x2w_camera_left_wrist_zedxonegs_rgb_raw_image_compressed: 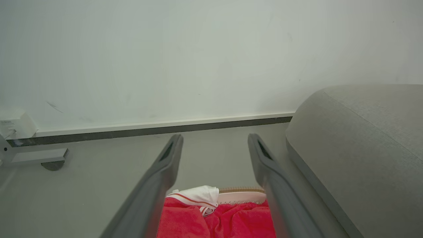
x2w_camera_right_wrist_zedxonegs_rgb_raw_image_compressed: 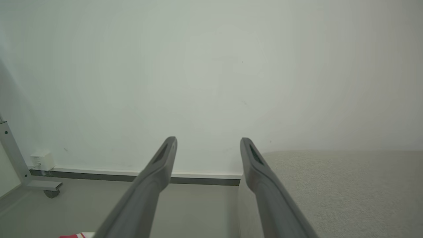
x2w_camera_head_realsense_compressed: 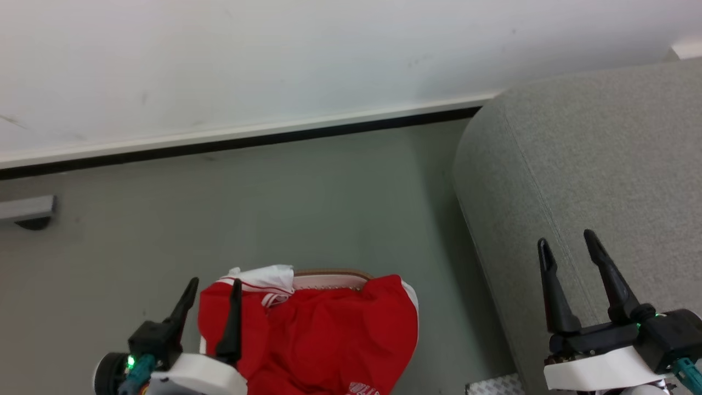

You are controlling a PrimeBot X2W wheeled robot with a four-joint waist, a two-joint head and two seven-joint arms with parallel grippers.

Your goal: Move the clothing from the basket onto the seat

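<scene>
One clothing (x2w_camera_head_realsense_compressed: 329, 334) in one basket (x2w_camera_head_realsense_compressed: 329, 277), beside one seat (x2w_camera_head_realsense_compressed: 592, 164)

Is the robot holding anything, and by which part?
Nothing. The left gripper and right gripper are open and empty; the clothing lies in the basket.

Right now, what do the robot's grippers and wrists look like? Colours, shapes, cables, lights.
Left gripper and right gripper match: two long, tapered matte-black fingers on a black crossbar, on a rounded white wrist housing. Each has a small green light and a teal cable fitting at the base. Wrist views show a recessed slot inside each fingertip.
</scene>
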